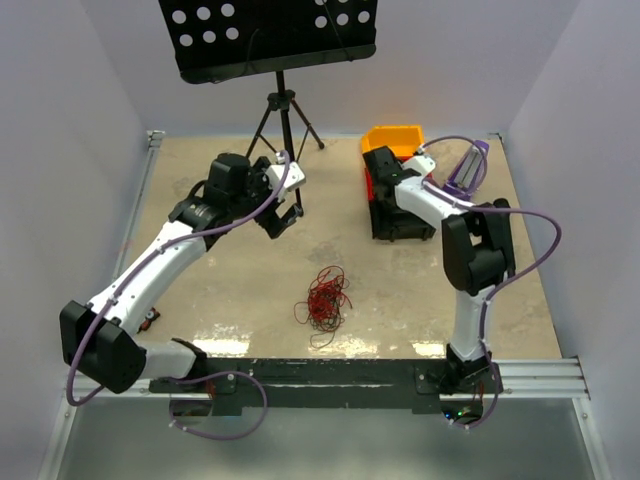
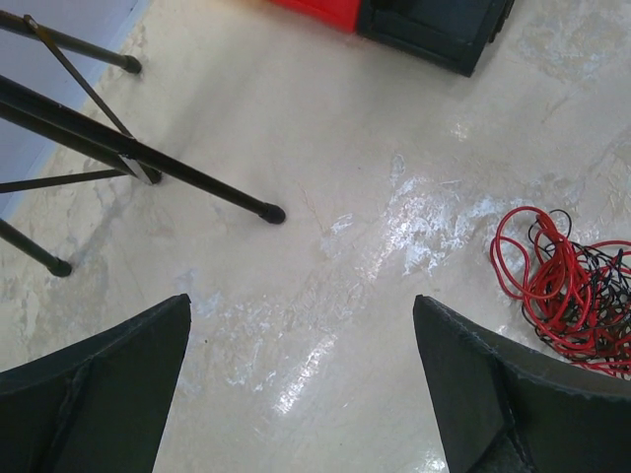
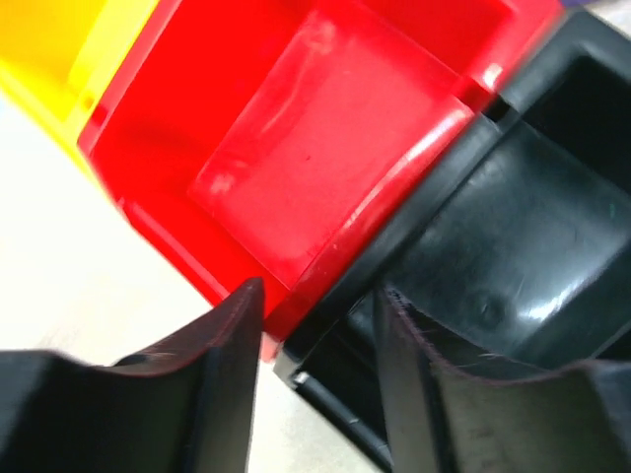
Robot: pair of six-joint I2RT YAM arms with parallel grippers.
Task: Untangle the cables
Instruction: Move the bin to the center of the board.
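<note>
**Mia:** What is the surface (image 1: 200, 190) like?

**Ben:** It is pale brown with shiny wet-looking spots. White walls (image 1: 90, 120) stand on the left, far and right sides.

**Mia:** How many things can you count?

**Ben:** Two arms. Three bins in a row near the far right corner: one yellow bin (image 1: 392, 138) at the far edge, then one red bin (image 3: 325, 128), then one black bin (image 3: 532, 227), each touching the next. One black music stand (image 1: 270, 35) at the far edge, with three legs. One clump of cables (image 1: 322, 298), thin red and black wires all looped up. I cannot count the wires.

**Mia:** Where is the clump?

**Ben:** Near the middle of the near edge, lying flat between the two arms. No hand touches it.

**Mia:** And the hands?

**Ben:** The left hand (image 2: 301, 305) hangs above the middle of the surface, spread wide, holding nothing. The stand's feet are just past it. The right hand (image 3: 317, 296) is above where the red and black bins meet, with a small gap and the black bin's rim in it.

**Mia:** Anything else?

**Ben:** A purple thing (image 1: 468, 168) by the far right corner. I cannot tell what it is.
</note>
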